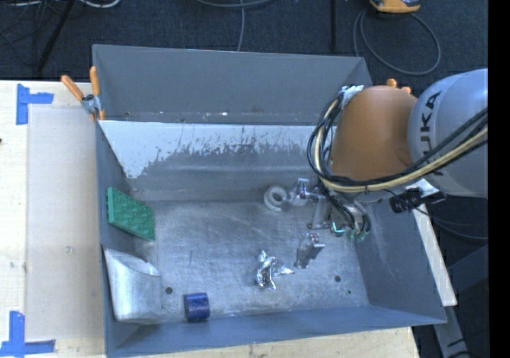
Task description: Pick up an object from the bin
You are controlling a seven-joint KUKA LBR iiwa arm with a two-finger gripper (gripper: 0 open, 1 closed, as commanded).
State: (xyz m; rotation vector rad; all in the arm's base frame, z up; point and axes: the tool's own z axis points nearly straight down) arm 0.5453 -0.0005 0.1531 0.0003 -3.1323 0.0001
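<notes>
Blue little block (196, 306) sits closest to the lens, right by the near wall of the bin (223, 93). Just to its left, a pale folded sheet (127, 285) fills the near-left corner. Further back on the left a green pad (131, 214) leans against the side wall.

Key relation: the gripper (309, 253) hangs low over the floor, right of centre. One of the 5 loose things is a crumpled silver piece (266, 270), just beside it, to the left and a bit toward the near wall. It's prob. the best candidate for the pick. On that reading the tool would need a short shift left and toward the lens to get over it. The piece is irregular, so no clear long axis. If anything it runs approx. diagonal, w/ a thin shiny bit sticking out toward the gripper. Can't tell if that bit touches the tool or just lies close.

A grey ring (276, 197) lies near the back of the floor, left of the wrist and right up against the gripper's back finger.

The gripper reads as 2 pale metal fingers set wide apart, so it's open. Nothing visibly sits in its grasp. The orange cover (370, 133) and looped cables (320, 149) hide the back-right corner of the bin, so anything lying there can't be seen.
</notes>
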